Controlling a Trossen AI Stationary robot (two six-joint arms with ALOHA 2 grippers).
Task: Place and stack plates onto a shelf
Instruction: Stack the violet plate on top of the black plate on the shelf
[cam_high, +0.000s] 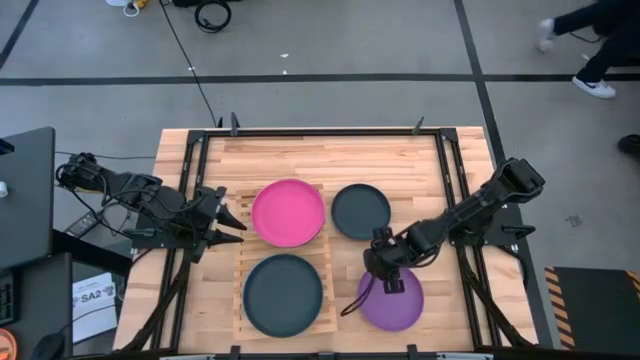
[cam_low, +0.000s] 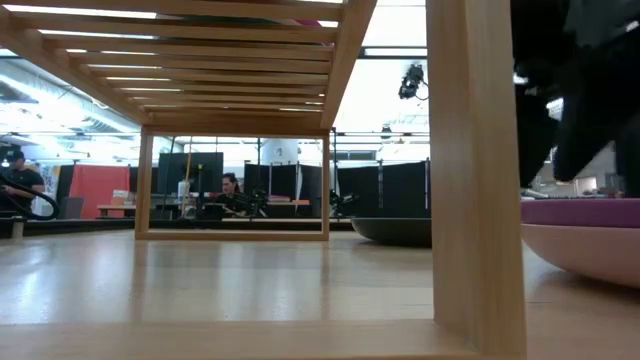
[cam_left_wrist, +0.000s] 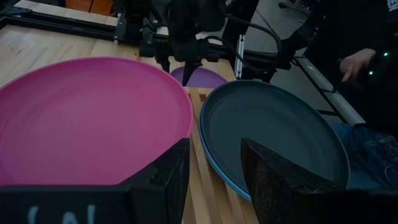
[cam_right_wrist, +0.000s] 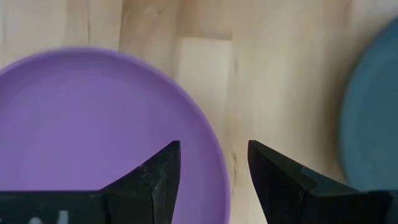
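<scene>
The wooden slatted shelf (cam_high: 329, 252) carries a magenta plate (cam_high: 288, 212) at its far end and a dark blue-grey plate (cam_high: 283, 294) at its near end. A dark grey plate (cam_high: 361, 211) rests on the table to the shelf's right. A purple plate (cam_high: 398, 305) lies nearer, stacked on a salmon plate (cam_low: 590, 255). My right gripper (cam_high: 390, 283) hangs open just above the purple plate's far rim (cam_right_wrist: 211, 149), one finger over the plate and one over the table. My left gripper (cam_high: 238, 222) is open at the shelf's left edge, pointing right between the magenta plate (cam_left_wrist: 87, 118) and the blue-grey plate (cam_left_wrist: 273, 130).
Black frame rails (cam_high: 195, 180) run along the table's left, right and far sides. A person's hand (cam_left_wrist: 351, 62) shows beyond the table's near side, and a person's legs (cam_high: 600, 50) show on the floor beyond the far right corner. Bare tabletop lies along the far edge (cam_high: 320, 150).
</scene>
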